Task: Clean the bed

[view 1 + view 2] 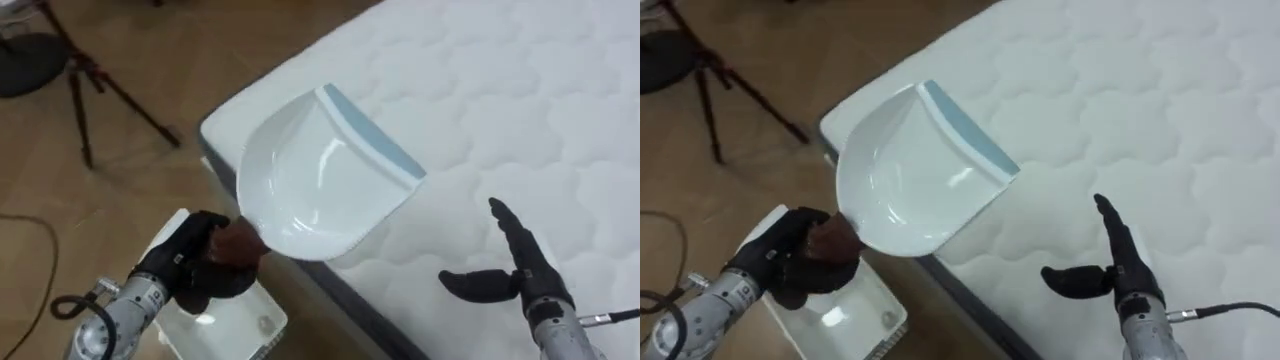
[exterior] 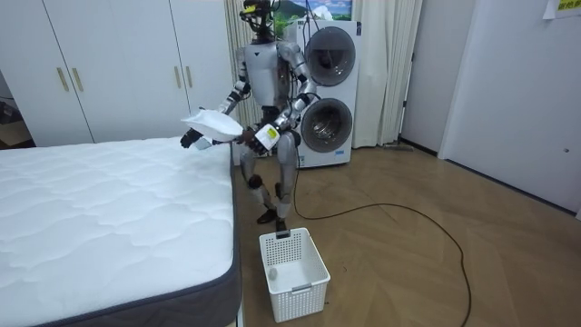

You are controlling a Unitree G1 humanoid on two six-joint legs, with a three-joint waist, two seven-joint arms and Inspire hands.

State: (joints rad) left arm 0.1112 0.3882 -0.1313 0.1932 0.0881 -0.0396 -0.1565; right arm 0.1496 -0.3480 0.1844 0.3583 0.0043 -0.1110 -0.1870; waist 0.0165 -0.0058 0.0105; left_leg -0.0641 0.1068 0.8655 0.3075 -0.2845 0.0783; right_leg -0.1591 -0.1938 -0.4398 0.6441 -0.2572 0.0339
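While left hand (image 1: 185, 262) grips the dustpan (image 1: 320, 180), right hand (image 1: 515, 265) hangs wide above mattress (image 1: 520, 90).

Robot upright in room view, torso leaning slightly forward, both arms raised in front, elbows bent.

Left arm: enters from lower left, forearm angled up and inward. Left hand (image 1: 192, 258) has its fingers curled tight round the handle of a dustpan (image 1: 320, 180), knuckles up, wrist roughly in line with the forearm.

Right arm: enters from lower right, forearm pointing up and away from the body. Right hand (image 1: 518, 262) has its fingers straight and together, pointing forward, thumb spread out towards the robot's left. It holds nothing.
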